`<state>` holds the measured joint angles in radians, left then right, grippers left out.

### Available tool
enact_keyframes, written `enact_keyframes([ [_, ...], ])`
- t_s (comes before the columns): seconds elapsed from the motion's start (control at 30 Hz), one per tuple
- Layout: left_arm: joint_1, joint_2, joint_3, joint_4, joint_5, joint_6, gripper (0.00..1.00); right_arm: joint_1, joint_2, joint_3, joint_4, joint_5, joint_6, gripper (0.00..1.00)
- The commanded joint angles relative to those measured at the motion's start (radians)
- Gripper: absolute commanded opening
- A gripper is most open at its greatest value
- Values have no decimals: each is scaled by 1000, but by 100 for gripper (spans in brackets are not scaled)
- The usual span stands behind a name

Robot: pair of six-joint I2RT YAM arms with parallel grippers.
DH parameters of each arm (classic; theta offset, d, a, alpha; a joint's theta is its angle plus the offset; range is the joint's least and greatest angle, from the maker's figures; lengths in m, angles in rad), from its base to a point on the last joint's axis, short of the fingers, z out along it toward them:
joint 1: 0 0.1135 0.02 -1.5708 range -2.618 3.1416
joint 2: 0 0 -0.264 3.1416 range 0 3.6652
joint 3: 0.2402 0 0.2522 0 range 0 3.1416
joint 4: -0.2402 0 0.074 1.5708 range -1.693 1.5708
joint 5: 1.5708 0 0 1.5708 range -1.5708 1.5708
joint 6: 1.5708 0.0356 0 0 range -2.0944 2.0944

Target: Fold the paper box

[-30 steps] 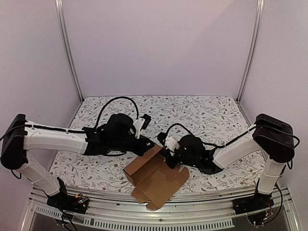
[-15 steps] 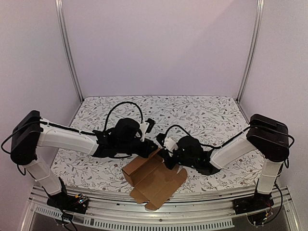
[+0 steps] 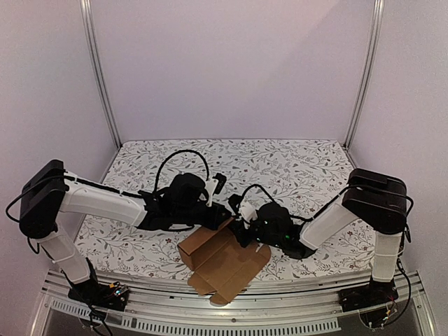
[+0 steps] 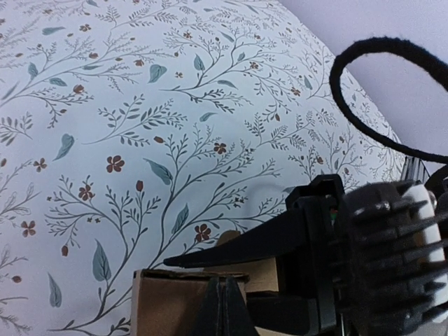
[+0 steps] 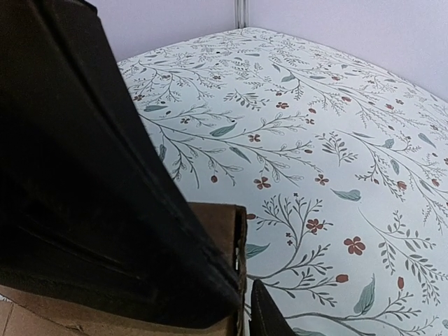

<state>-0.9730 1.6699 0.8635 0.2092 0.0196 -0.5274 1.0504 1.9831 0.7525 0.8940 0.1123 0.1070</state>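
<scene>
Plain brown creased cardboard paper box [image 3: 224,264], partly unfolded, on the floral-print bench [image 3: 301,168] near its front edge, between both arms. Left black hand [image 3: 222,215] astride the raised far panel, fingers narrow; cannot tell whether clamped. Right black hand [image 3: 243,231] part open at a panel edge.

Top camera is fixed above and behind me, looking down on the whole floral table [image 3: 294,168]. Both my wrist cameras sit low, very close, facing outward across it; all three share the paper box [image 3: 222,259] edge
</scene>
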Motion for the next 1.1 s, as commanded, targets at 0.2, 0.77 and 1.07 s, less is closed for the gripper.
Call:
enact_keyframes([
  [0.2,12,1,-11,-41,-3,3,0,-2,100,5,142,67,46,19],
  [0.77,11,-13,-15,-57,-4,-1,0,-1,178,67,223,89,75,14],
  [1.07,12,-21,-20,-66,-16,1,0,6,188,70,224,119,66,0],
])
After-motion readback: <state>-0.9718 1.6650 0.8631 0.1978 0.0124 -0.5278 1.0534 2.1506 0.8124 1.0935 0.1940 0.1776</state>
